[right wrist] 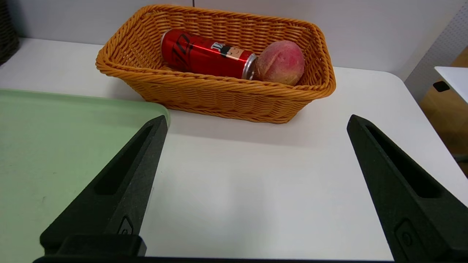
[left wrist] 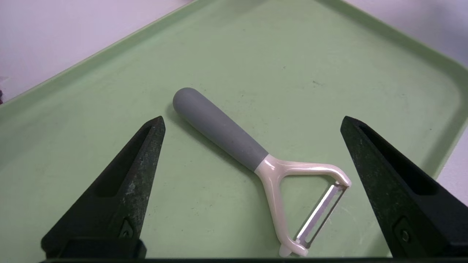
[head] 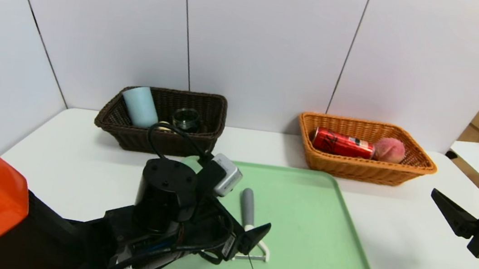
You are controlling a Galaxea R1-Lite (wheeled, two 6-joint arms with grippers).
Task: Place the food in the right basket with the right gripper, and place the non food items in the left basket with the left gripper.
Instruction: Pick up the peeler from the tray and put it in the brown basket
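Note:
A peeler (head: 249,211) with a grey handle and white head lies on the green tray (head: 323,236). My left gripper (left wrist: 252,122) is open above the tray, with the peeler (left wrist: 234,140) between its fingers and not touched. My right gripper (right wrist: 256,120) is open and empty over the bare table to the right of the tray. The orange right basket (head: 418,168) holds a red can (head: 342,143) and a peach (head: 388,149). The dark brown left basket (head: 129,137) holds a light blue cup (head: 140,105) and a dark glass jar (head: 186,119).
White wall panels stand right behind the baskets. A side table (head: 470,151) at the far right carries a yellow sponge, a blue puff and a black brush. The table's right edge lies near my right gripper.

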